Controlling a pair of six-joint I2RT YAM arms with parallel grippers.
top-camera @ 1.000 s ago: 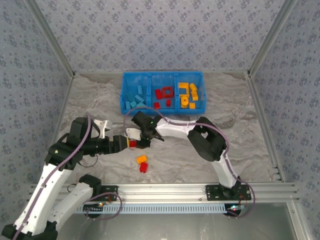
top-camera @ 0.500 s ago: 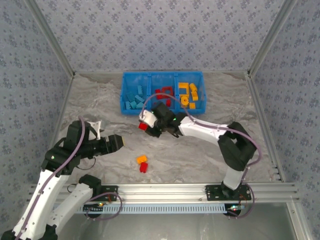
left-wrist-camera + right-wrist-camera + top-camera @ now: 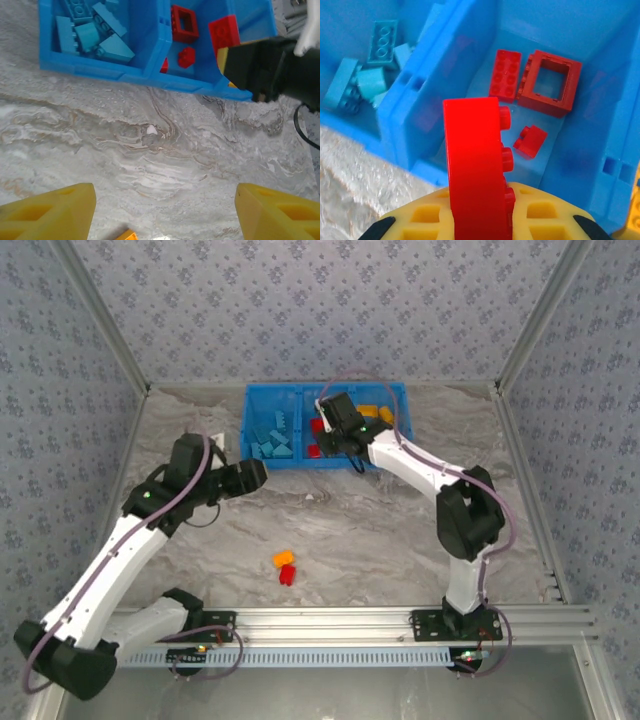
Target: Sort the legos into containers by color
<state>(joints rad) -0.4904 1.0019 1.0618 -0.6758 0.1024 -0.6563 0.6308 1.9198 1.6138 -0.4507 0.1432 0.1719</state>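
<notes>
On my overhead feed, the bin [image 3: 275,388] sits at the far middle of the table [image 3: 400,530], its three compartments side by side, each with bricks inside. My right gripper [image 3: 322,432] hangs over the middle compartment [image 3: 555,160], with a gripped brick [image 3: 475,165] standing on end between its fingers [image 3: 542,217]. My left gripper [image 3: 252,476] sits just in front of the left compartment [image 3: 85,70], fingers apart above bare table. Two loose bricks [image 3: 287,574] lie touching, one behind the other, nearer my side, well apart from the bin.
</notes>
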